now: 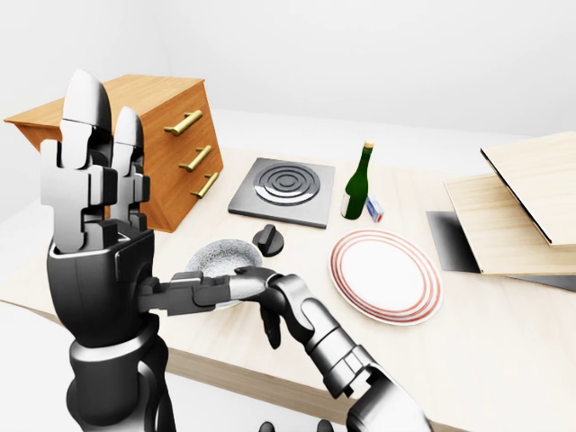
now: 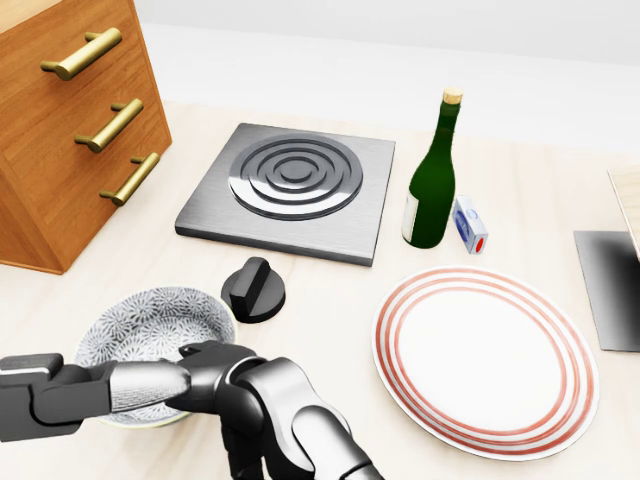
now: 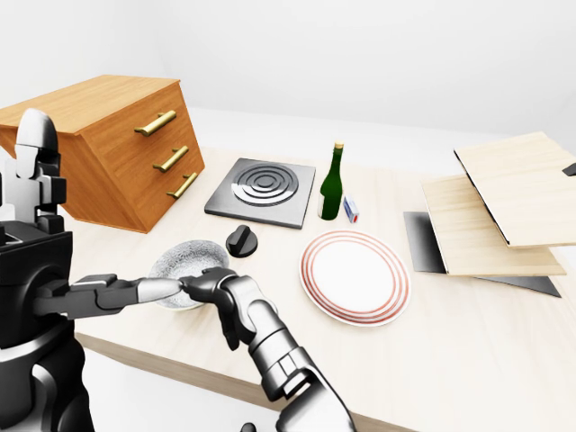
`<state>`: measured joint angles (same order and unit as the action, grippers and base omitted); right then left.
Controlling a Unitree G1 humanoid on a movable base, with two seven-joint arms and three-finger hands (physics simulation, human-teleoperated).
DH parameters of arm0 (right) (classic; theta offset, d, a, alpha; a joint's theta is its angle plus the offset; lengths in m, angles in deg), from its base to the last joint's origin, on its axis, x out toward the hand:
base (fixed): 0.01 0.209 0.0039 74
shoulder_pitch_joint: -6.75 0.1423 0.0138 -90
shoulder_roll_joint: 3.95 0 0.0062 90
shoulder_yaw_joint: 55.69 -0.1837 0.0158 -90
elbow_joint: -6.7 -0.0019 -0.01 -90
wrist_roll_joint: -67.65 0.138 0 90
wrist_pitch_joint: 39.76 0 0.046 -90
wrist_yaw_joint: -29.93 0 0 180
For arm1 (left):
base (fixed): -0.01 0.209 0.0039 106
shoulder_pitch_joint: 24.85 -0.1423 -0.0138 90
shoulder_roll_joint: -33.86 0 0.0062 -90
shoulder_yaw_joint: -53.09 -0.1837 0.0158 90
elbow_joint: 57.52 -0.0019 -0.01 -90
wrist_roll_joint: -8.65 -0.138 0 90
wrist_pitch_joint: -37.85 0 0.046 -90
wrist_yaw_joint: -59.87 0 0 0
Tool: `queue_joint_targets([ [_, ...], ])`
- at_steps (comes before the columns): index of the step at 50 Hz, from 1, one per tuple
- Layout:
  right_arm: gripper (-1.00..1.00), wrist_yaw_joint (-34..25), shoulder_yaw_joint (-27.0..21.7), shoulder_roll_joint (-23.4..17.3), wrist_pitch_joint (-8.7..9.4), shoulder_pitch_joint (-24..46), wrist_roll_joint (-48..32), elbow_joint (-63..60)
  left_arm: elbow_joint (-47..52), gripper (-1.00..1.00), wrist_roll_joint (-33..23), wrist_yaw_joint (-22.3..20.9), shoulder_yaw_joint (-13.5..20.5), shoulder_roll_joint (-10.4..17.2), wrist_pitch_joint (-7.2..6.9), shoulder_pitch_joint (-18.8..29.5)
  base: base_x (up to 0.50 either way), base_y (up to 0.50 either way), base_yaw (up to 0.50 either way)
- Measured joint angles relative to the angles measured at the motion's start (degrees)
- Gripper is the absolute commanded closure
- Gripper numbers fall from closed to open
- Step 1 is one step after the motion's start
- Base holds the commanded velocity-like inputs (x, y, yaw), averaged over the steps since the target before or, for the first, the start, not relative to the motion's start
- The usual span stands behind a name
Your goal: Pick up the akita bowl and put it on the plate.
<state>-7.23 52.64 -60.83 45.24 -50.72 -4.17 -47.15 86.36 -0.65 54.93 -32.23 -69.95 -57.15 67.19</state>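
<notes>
Stoneware is my guess for the akita bowl (image 2: 150, 322): rigid, fairly light, smooth enough to slip, and likely to chip if dropped or knocked on the plate (image 2: 395, 335). Being shallow and wide, it offers no side grip for three fingers. The better hold is probably a pinch across the rim, one finger inside and the others under the outer wall, with the bowl kept level during the carry.

It is round, pale grey and white, with a fine speckled, petal-like pattern inside and a plain rim. It sits upright on the counter (image 2: 330, 290) at the head view's lower left, close to the counter's near edge, just below the black knob (image 2: 255, 290) and well to the left of the red-ringed plate, which holds nothing.

The right hand (image 2: 215, 375) is at the bowl's near rim, its fingers hanging downward. Whether they have closed on the rim cannot be told from these views. The left hand (image 1: 90, 234) is raised close to the cameras, two fingers straight up and the thumb stretched sideways toward the bowl, spread wide and holding nothing.
</notes>
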Motion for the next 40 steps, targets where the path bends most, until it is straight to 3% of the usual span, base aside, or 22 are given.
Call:
queue_joint_targets([
  [2,-1.0,0.8,-0.19,0.13,0.0,0.64,-0.14,0.92,0.11,-0.92,-0.03,-0.04,-0.04,0.0,0.0,-0.03,0.0,0.0,0.0],
  [6,-0.04,3.45,-0.61,0.24,0.0,2.35,-0.66,3.3,0.34,-0.93,-0.05,-0.15,-0.11,0.0,0.0,-0.09,0.0,0.0,0.0],
  [7,0.07,4.17,-0.72,0.26,0.0,2.79,-0.81,3.94,0.41,-0.92,-0.05,-0.18,-0.12,-0.01,0.0,-0.11,0.0,0.0,0.0],
  [8,0.56,4.9,-0.83,0.29,0.0,3.21,-0.95,4.54,0.48,-0.92,-0.04,-0.22,-0.13,-0.01,0.0,-0.14,0.0,0.0,0.0],
  [11,1.0,7.23,-1.11,0.41,0.0,4.36,-1.22,6.0,0.81,-0.92,-0.01,-0.36,-0.14,-0.03,0.0,-0.3,0.0,0.0,0.0],
  [28,1.0,11.27,-1.26,0.96,0.0,5.66,-2.14,7.26,2.67,-0.94,-0.03,-1.34,-0.72,-0.18,0.0,-1.12,0.0,0.0,0.0],
  [40,1.0,8.91,0.04,1.2,0.0,2.47,-1.63,2.64,3.06,-0.94,0.2,-1.74,-0.91,-0.32,0.0,-1.37,0.0,0.0,0.0],
])
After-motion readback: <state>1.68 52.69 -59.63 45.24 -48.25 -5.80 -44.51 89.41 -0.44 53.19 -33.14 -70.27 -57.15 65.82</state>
